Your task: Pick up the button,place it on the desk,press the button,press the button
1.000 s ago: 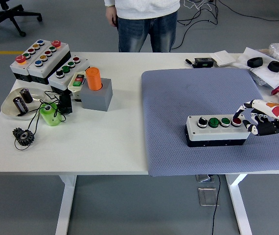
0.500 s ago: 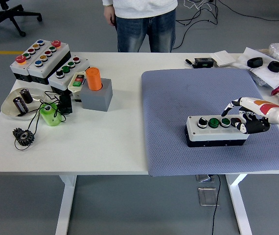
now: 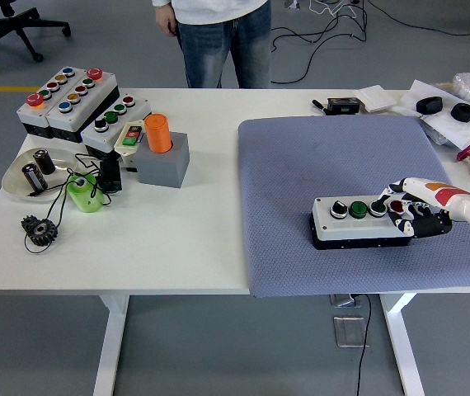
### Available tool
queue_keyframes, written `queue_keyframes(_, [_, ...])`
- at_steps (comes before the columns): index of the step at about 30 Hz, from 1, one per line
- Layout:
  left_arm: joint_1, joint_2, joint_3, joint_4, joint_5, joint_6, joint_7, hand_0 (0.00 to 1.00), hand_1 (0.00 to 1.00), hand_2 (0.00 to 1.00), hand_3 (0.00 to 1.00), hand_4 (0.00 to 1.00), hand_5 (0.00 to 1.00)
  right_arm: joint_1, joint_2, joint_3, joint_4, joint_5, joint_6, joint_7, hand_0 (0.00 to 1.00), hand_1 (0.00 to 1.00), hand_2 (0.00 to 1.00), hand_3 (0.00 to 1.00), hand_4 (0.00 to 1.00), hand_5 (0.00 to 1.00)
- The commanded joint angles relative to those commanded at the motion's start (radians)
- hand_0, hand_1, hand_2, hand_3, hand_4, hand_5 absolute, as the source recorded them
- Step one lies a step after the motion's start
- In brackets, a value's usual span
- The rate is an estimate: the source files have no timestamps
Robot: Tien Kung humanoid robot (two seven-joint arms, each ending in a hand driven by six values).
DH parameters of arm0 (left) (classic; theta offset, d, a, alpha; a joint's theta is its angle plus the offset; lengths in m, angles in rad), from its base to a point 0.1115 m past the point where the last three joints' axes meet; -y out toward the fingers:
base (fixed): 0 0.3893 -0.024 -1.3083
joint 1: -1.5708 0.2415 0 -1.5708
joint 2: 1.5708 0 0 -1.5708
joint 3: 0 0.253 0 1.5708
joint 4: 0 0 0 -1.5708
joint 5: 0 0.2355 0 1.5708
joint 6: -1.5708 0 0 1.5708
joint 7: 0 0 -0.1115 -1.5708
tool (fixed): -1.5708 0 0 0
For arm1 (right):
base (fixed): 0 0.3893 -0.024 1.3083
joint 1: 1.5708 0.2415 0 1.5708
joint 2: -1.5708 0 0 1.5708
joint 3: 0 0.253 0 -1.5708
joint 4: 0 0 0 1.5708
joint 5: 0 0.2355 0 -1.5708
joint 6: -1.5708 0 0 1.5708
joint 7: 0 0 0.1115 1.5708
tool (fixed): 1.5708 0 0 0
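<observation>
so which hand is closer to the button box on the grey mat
Right. The right hand is at the button box's right end, fingers over its top by the red button. The left hand is not in view.

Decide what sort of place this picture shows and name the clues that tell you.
Probably a robotics lab or workshop. A robot hand rests on a button box laid on a grey mat, more button boxes and a gear sit on the white table, and cables trail over the bare floor.

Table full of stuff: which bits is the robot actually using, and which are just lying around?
In use:
white four-button control box
grey padded mat beneath it
robot's right hand, on the box

Lying about:
other button boxes
orange cylinder on grey block
green holder
black gear
</observation>
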Motion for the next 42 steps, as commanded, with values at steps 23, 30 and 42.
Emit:
queue_keyframes(23, [0.010, 0.005, -0.007, -0.001, 0.011, 0.002, 0.001, 0.670, 0.676, 0.676, 0.626, 0.442, 0.998, 0.012, -0.014, 0.127, 0.062, 0.003, -0.006, 0.007, 0.089, 0.002, 0.072, 0.645, 0.463, 0.002])
queue_keyframes(30, [0.009, 0.005, -0.020, -0.001, 0.019, 0.003, 0.001, 0.670, 0.673, 0.673, 0.626, 0.443, 0.998, -0.014, -0.011, 0.210, 0.055, 0.065, -0.046, 0.022, 0.096, 0.002, 0.076, 0.649, 0.476, 0.002])
queue_keyframes(42, [0.004, 0.006, -0.029, -0.002, 0.024, 0.003, 0.003, 0.668, 0.670, 0.672, 0.626, 0.443, 0.998, -0.086, 0.013, 0.419, -0.053, 0.545, -0.177, 0.092, 0.567, 0.589, 0.658, 0.830, 0.507, 0.047])
